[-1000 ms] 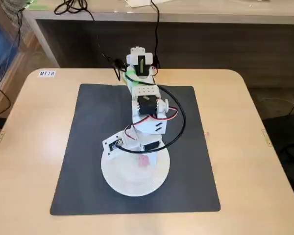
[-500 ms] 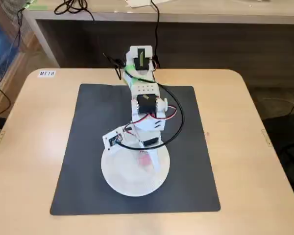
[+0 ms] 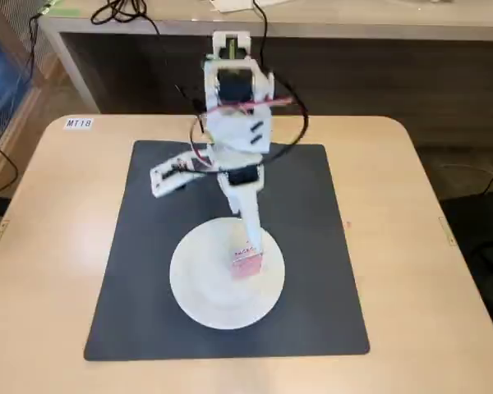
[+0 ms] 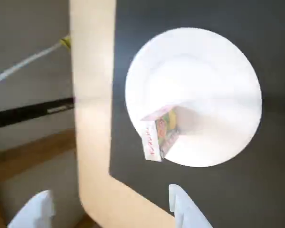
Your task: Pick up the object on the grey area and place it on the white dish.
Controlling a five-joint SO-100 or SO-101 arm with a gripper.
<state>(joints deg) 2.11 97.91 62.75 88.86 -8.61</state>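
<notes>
Small pink-red box [image 3: 247,264], pale printed top, lying on white dish [image 3: 205,295] toward its right edge in fixed view; at the rim [image 4: 199,52] in wrist view, slightly tilted. Dish round, plain, flat, resting on dark grey mat [image 3: 140,246], low of centre. Mat square, flat on worktop.

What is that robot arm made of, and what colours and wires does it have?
The arm looks like chunky white plastic blocks joined in a chain, with black motor blocks set into them. A thick black cable loops along one side, thin red wires run beside it, and a green patch shows near the top. Its gripper ends in two plain white fingers. No lettering is readable on it.
</notes>
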